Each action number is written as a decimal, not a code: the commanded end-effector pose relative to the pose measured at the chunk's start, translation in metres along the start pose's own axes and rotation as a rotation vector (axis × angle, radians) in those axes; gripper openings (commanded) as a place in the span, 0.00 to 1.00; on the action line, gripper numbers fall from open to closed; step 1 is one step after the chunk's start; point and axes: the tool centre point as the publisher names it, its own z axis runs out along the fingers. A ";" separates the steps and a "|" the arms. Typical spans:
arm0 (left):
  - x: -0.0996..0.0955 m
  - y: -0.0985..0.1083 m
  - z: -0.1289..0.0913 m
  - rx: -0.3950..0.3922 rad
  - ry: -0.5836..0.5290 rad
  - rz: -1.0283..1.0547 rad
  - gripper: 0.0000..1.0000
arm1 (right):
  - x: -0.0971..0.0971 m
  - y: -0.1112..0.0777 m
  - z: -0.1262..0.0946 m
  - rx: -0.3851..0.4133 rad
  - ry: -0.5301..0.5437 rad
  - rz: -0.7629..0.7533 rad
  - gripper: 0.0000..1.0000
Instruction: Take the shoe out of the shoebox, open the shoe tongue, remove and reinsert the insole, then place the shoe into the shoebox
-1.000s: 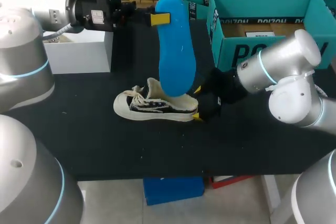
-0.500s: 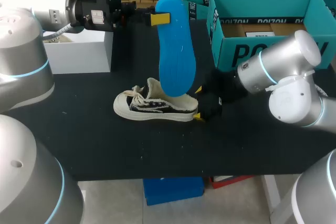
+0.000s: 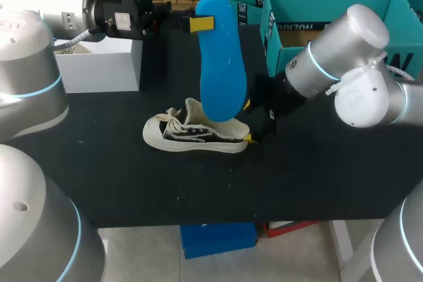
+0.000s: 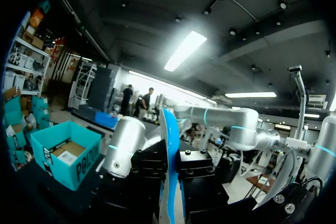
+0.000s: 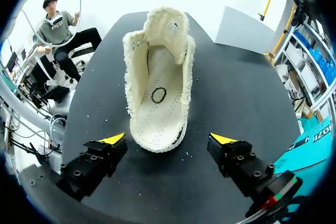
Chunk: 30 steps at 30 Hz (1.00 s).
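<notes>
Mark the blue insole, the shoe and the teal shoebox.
blue insole [image 3: 223, 70]: head view, middle of its flat face.
shoe [image 5: 157, 113]: right wrist view, bare inner floor near the heel.
teal shoebox [image 3: 317, 1]: head view, inner back wall.

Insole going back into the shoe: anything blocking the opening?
Nothing visible. The shoe has a bare opening, with its tongue pushed forward. The right tool is open behind the heel, fingers clear of it and not over the opening. The left tool holds the insole upright, outside the shoe.

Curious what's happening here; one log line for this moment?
shoe: on table | left gripper: shut on insole, held up | right gripper: open at heel
</notes>
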 end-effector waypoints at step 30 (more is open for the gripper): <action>0.001 0.001 0.002 0.003 -0.005 0.002 0.00 | -0.044 0.045 0.017 0.298 0.043 -0.047 0.54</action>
